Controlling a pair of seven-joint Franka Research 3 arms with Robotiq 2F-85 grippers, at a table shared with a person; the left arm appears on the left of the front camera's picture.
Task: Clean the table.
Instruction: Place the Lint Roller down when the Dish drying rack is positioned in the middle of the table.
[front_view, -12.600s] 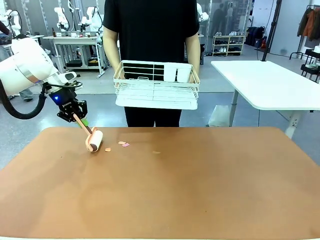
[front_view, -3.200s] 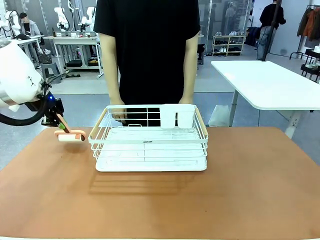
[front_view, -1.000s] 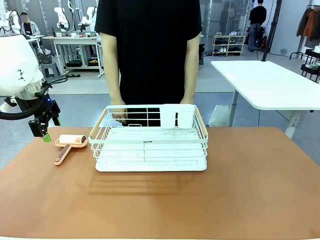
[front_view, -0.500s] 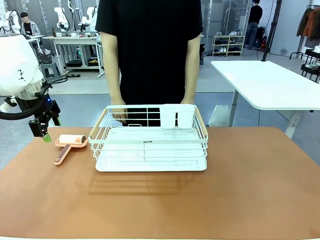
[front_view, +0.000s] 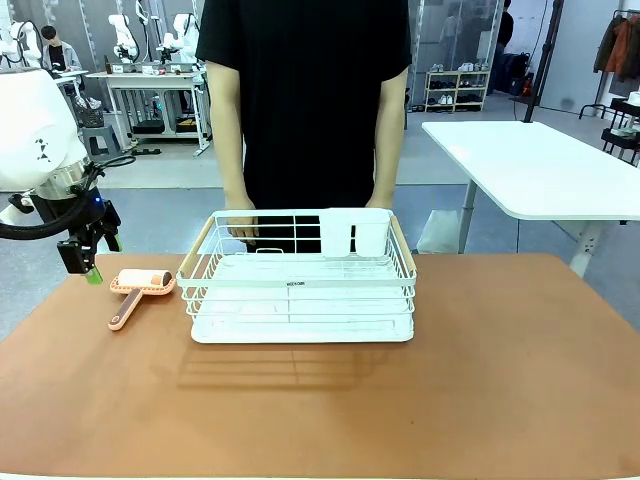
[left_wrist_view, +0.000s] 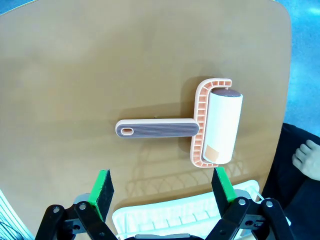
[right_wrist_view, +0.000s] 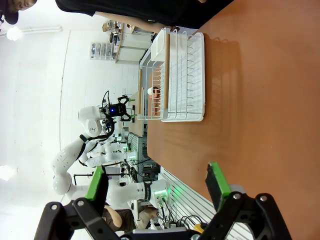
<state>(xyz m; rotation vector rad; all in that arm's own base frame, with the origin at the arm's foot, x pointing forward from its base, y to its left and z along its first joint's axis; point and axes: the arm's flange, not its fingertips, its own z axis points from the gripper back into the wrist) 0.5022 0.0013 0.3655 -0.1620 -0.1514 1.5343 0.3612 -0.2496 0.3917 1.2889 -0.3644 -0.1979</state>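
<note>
The reddish-brown table (front_view: 480, 380) has a pink lint roller (front_view: 140, 285) lying at its far left, handle toward me. My left gripper (front_view: 90, 272) hangs open just left of the roller, above the table's corner. In the left wrist view the roller (left_wrist_view: 220, 125) lies flat on the table (left_wrist_view: 100, 65) beyond my left gripper (left_wrist_view: 162, 186), whose green pads (left_wrist_view: 102, 187) stand wide apart with nothing between them. My right gripper (right_wrist_view: 157, 182) is open and empty over the table (right_wrist_view: 260, 100).
A white wire dish rack (front_view: 300, 280) with wooden handles stands on the table's far middle, right of the roller. A person in black stands behind it with both hands (front_view: 238, 228) at its far rim. A white-topped table (front_view: 540, 160) stands at the back right.
My left gripper has let go of the lint roller, which now lies on the table. The person has set the dish rack down. Nothing has moved in the last second.
</note>
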